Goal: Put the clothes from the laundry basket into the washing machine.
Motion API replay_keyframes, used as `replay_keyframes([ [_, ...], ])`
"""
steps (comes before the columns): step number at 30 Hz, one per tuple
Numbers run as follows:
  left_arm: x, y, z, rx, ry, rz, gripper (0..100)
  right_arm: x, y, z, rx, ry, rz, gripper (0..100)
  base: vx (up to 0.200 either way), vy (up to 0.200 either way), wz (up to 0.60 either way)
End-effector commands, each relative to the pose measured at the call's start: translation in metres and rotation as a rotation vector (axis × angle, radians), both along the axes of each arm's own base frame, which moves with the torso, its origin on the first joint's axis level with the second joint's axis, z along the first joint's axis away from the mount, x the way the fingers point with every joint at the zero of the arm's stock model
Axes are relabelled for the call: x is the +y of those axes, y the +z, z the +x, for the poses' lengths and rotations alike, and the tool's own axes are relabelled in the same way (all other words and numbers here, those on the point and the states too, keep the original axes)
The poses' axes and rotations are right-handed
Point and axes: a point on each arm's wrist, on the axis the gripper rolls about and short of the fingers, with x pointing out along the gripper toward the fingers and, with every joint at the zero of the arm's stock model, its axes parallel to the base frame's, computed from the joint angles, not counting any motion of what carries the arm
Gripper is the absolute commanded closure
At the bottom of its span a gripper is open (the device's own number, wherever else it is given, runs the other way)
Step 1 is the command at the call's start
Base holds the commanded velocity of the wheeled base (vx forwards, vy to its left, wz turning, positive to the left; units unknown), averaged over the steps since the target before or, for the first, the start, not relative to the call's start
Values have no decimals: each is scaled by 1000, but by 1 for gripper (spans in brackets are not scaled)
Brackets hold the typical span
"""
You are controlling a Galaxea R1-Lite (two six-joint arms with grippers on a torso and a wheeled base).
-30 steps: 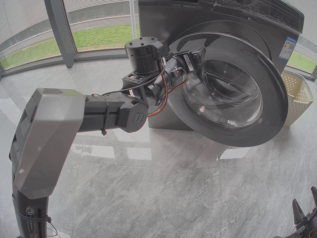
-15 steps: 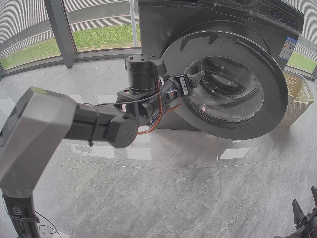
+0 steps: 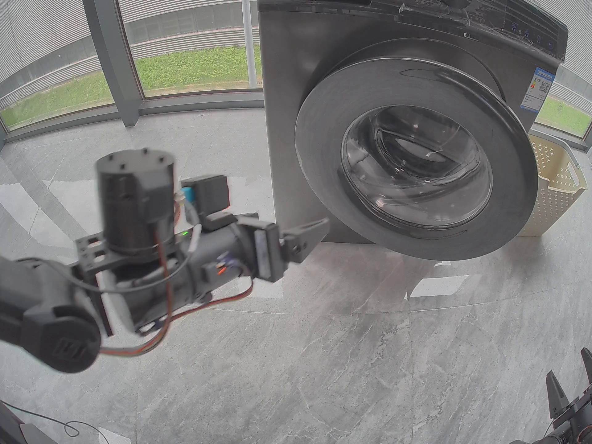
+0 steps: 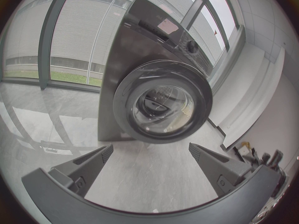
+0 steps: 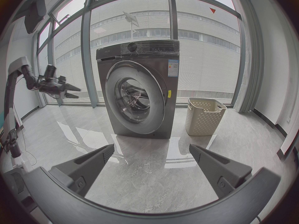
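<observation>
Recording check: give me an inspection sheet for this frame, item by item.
Surface: glossy grey tiled floor.
Job's things: washing machine, door partly open; laundry basket beside it, contents hidden.
Clutter: nothing seen.
Grippers: left gripper open, in the air clear of the door; right gripper open, low, facing the machine.
Cables: red and black wires along the left wrist.
Surroundings: tall windows, lawn outside.

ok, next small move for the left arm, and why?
Probably keep drawing the left gripper back, away from the door: though the door stands only ajar, covering most of the washing machine's opening, the gripper is open, empty and apart from it.
</observation>
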Motion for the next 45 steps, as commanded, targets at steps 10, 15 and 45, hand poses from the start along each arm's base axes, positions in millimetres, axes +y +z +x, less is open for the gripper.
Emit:
replay_keyframes([
  [10,186,-83,-191,-233,264,83,0,0,-5,0,6,-2,-2,0,0,0,0],
  [15,198,-101,-217,-235,431,99,0,0,-5,0,6,-2,-2,0,0,0,0],
  [45,200,-139,-246,-216,672,184,0,0,-5,0,6,1,-3,0,0,0,0],
])
